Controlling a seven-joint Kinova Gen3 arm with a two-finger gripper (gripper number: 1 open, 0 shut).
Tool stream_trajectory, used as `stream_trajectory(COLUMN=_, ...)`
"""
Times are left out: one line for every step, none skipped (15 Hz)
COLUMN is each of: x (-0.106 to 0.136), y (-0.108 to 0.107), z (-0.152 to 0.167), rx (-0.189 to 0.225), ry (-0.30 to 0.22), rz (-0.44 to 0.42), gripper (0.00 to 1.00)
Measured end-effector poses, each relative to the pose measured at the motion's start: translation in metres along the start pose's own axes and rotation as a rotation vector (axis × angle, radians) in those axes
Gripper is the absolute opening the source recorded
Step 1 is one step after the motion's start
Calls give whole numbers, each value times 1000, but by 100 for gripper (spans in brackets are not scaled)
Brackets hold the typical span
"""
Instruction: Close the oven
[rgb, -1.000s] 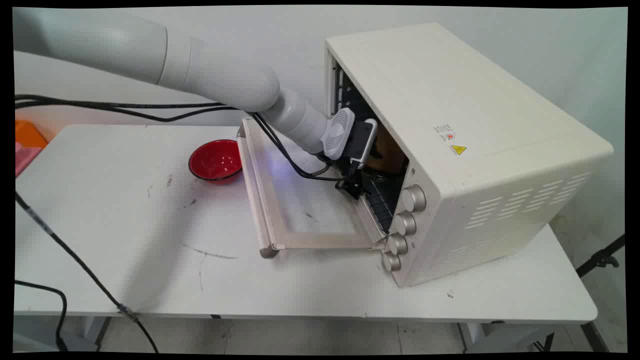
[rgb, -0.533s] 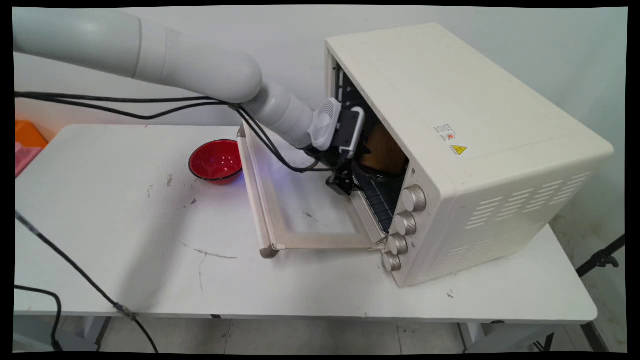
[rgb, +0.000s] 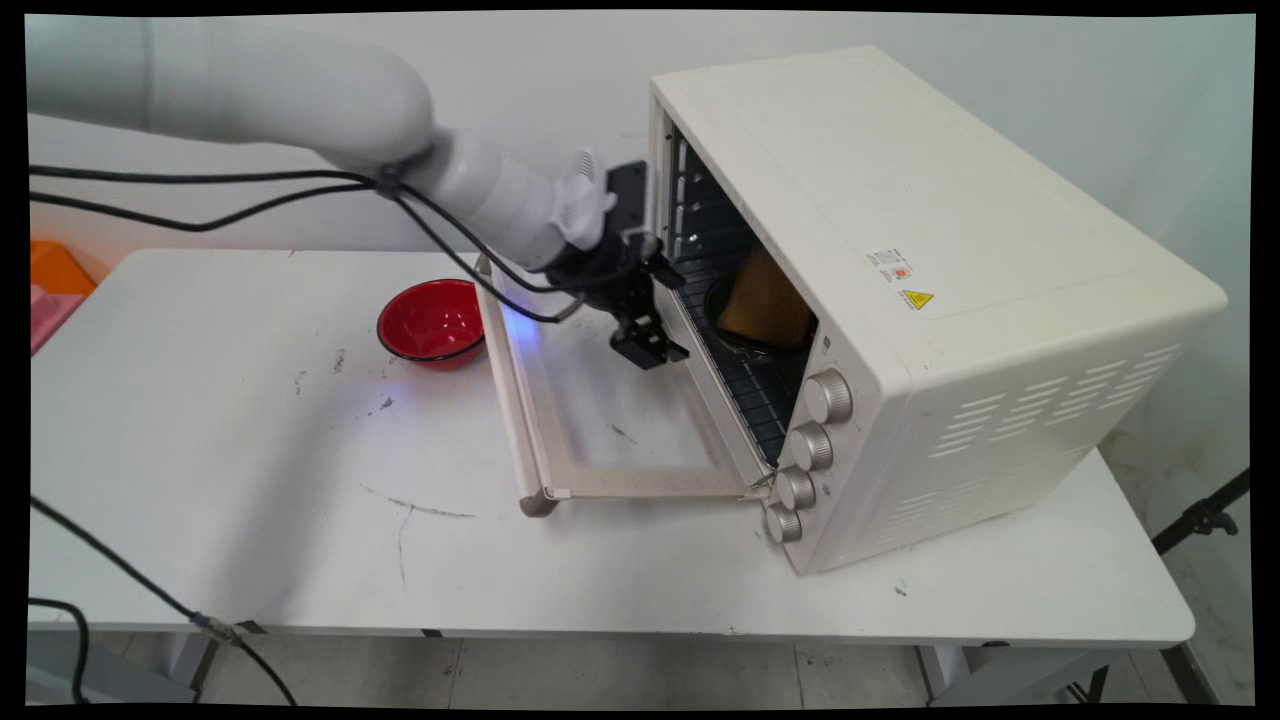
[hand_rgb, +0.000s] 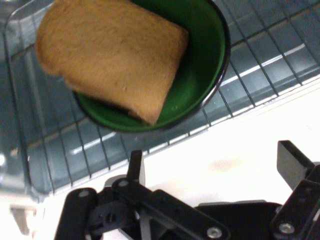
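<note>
Toast (hand_rgb: 110, 55) sits in green bowl (hand_rgb: 200, 75) on the oven (rgb: 900, 300) rack (hand_rgb: 260, 65), door (rgb: 590, 400) down on desk (rgb: 250, 480); pincer (rgb: 648, 335) wide, empty, just outside the opening; door not shut.

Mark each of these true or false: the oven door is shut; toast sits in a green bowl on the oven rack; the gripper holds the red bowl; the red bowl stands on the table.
1. The oven door is shut. False: it lies open.
2. Toast sits in a green bowl on the oven rack. True.
3. The gripper holds the red bowl. False: it is open and empty.
4. The red bowl stands on the table. True.
</note>
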Motion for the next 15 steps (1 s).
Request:
stream_trajectory(x=-4, y=0, z=-10, rx=1, ry=5, rz=-36, gripper=100)
stream_trajectory(x=-8, y=1, z=-20, rx=1, ry=10, rz=-64, gripper=100)
stream_trajectory(x=-11, y=1, z=-26, rx=1, ry=13, rz=-82, gripper=100)
stream_trajectory(x=-16, y=3, z=-37, rx=0, ry=19, rz=-110, gripper=100)
stream_trajectory(x=-20, y=4, z=-47, rx=0, ry=25, rz=-131, gripper=100)
stream_trajectory(x=-26, y=6, z=-58, rx=-1, ry=32, rz=-152, gripper=100)
stream_trajectory(x=-31, y=8, z=-68, rx=-3, ry=38, rz=-172, gripper=100)
stream_trajectory(x=-37, y=11, z=-77, rx=-5, ry=41, rz=-187, gripper=100)
stream_trajectory(x=-44, y=14, z=-87, rx=-7, ry=43, rz=-202, gripper=100)
stream_trajectory(x=-50, y=17, z=-96, rx=-9, ry=43, rz=-212, gripper=100)
stream_trajectory(x=-55, y=19, z=-101, rx=-10, ry=43, rz=-218, gripper=100)
stream_trajectory(x=-64, y=23, z=-111, rx=-13, ry=42, rz=-227, gripper=100)
stream_trajectory(x=-72, y=26, z=-118, rx=-15, ry=40, rz=-235, gripper=100)
stream_trajectory(x=-81, y=30, z=-127, rx=-17, ry=37, rz=-243, gripper=100)
stream_trajectory(x=-88, y=34, z=-134, rx=-20, ry=34, rz=-247, gripper=100)
